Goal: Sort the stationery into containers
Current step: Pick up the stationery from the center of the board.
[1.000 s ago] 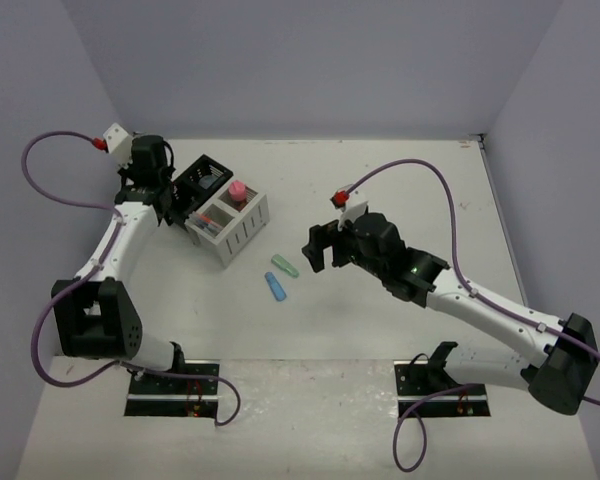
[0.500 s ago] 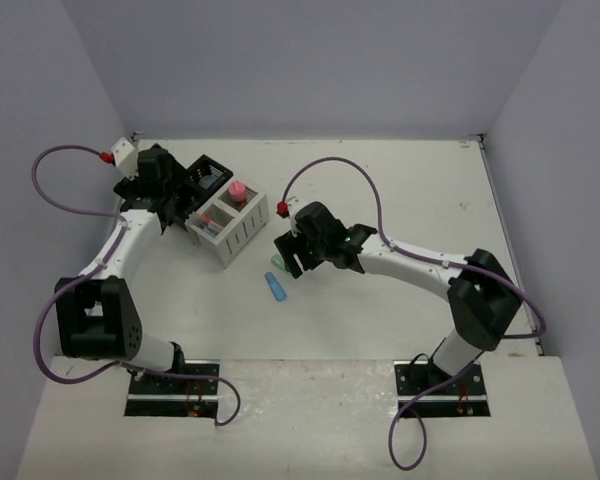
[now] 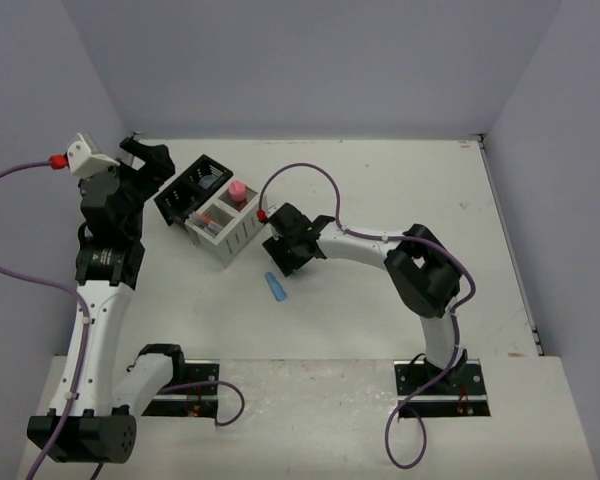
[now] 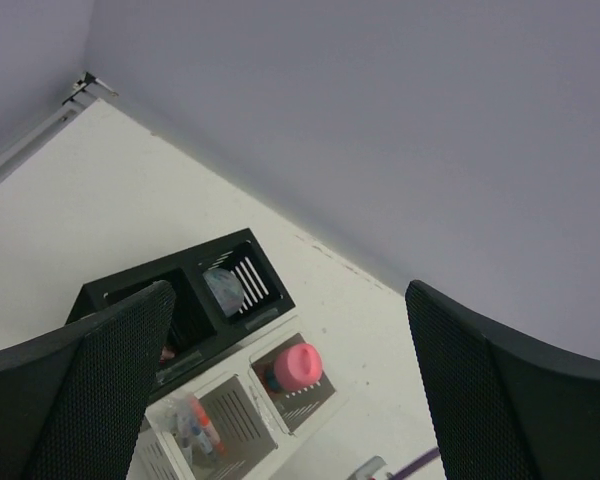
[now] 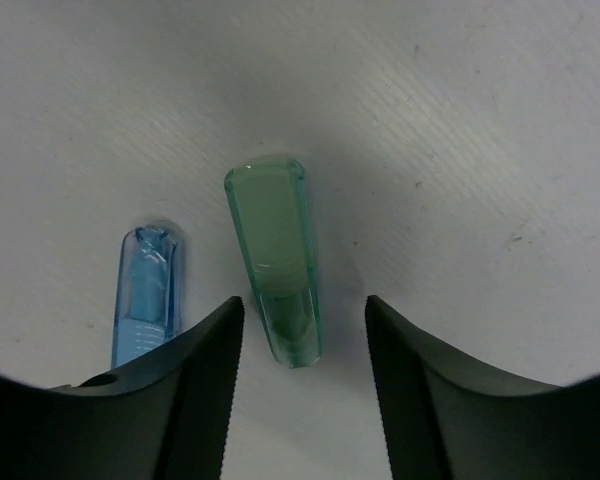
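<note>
A short green stick (image 5: 273, 255) lies on the table between the jaws of my right gripper (image 5: 302, 305). The jaws stand a little apart from it on both sides, so the gripper is open and touches nothing. A blue stick (image 5: 147, 288) lies just left of the left finger; from above, the blue stick (image 3: 277, 288) shows below my right gripper (image 3: 285, 254). My left gripper (image 3: 145, 160) hangs wide open and empty high to the left of the black container (image 4: 140, 283) and the white container (image 4: 242, 372). The white one holds a pink-capped bottle (image 4: 295, 365) and pens (image 4: 193, 425).
The two containers (image 3: 185, 190) (image 3: 242, 232) stand side by side at the back left, at an angle. The right arm's purple cable (image 3: 310, 175) loops above the table behind it. Walls close the table at the back and on both sides.
My right gripper has moved left and down over the green stick, its jaws narrowing around it. My left gripper has opened and pulled up and left, away from the containers.
</note>
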`<act>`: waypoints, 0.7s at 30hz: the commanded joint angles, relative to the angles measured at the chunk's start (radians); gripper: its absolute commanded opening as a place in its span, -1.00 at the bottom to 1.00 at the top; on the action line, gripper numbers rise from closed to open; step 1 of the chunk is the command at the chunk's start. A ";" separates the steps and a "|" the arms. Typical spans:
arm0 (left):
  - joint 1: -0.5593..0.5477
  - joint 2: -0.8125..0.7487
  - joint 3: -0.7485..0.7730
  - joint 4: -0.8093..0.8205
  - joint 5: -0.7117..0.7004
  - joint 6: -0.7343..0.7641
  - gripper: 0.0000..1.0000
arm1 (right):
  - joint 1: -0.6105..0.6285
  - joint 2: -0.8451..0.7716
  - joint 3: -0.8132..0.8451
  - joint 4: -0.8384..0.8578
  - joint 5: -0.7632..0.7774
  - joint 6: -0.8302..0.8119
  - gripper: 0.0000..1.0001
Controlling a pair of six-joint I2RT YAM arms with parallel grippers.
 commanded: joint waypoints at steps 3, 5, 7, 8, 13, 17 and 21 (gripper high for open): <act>0.006 0.029 0.037 -0.078 0.181 0.100 1.00 | 0.020 0.078 0.063 -0.039 0.093 0.004 -0.11; 0.005 0.025 0.030 -0.073 0.229 0.108 1.00 | 0.020 0.078 0.057 -0.037 0.122 0.004 -0.25; 0.006 0.027 0.008 -0.052 0.266 0.110 1.00 | 0.020 0.073 0.052 -0.036 0.129 0.000 -0.49; 0.006 0.031 -0.003 -0.040 0.292 0.113 1.00 | 0.019 0.069 0.047 -0.037 0.126 -0.001 -0.65; 0.004 0.103 -0.017 -0.011 0.484 0.104 1.00 | 0.020 -0.069 -0.039 -0.030 0.186 0.042 -0.90; -0.041 0.145 -0.034 0.069 0.625 0.078 1.00 | 0.018 -0.270 -0.151 0.037 0.196 0.079 -0.93; -0.178 0.221 -0.007 0.146 0.724 0.053 1.00 | 0.026 -0.539 -0.274 0.220 0.100 0.053 -0.97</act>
